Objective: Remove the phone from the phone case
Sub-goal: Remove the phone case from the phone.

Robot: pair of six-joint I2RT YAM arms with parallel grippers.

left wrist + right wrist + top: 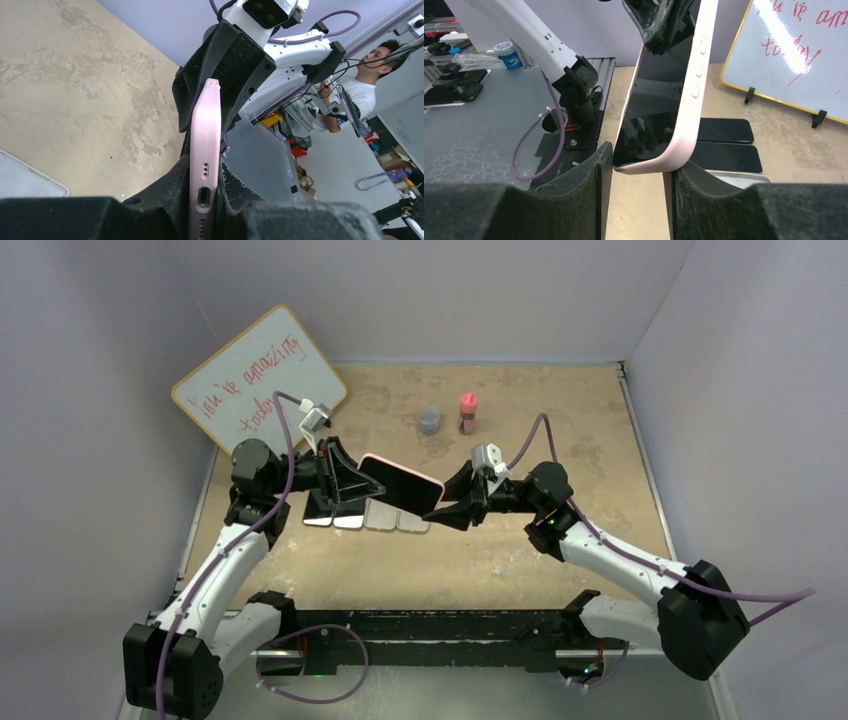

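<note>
The phone [402, 484], dark screen [649, 120] in a pink phone case [688, 117], hangs in the air between both arms. My left gripper [356, 478] is shut on its left end; in the left wrist view the case's edge with the charging port [204, 196] is squeezed between the black fingers [165, 195]. My right gripper [446, 510] has its jaws closed round the opposite end. In the right wrist view one finger [599, 170] touches the screen corner and the other presses the case's back, with the phone lying slantwise across the gap.
Several dark and silver phones [366, 517] lie in a row on the tan table under the held phone, also seen as phones on the table [726, 150]. A whiteboard [258, 375] leans at the back left. A grey cup [429, 421] and a pink bottle [467, 412] stand further back.
</note>
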